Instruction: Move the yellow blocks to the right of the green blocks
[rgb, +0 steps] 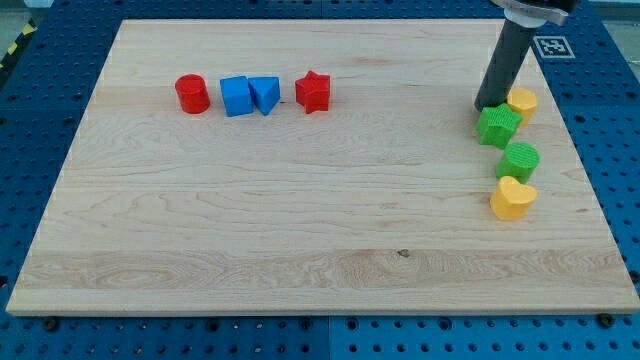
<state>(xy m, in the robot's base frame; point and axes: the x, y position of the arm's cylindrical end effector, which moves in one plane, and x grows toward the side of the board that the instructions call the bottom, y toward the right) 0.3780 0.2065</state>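
My tip rests on the wooden board; it is a bare rod with no claw to open or close. It touches the top edge of the green star block. Relative to that star:
- Yellow hexagon block: upper right, adjacent.
- Green cylinder block: below right.
- Yellow heart block: farther below.
- Red and blue blocks: far left.

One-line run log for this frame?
tip beside green star | yellow hexagon right of star | yellow heart below green cylinder
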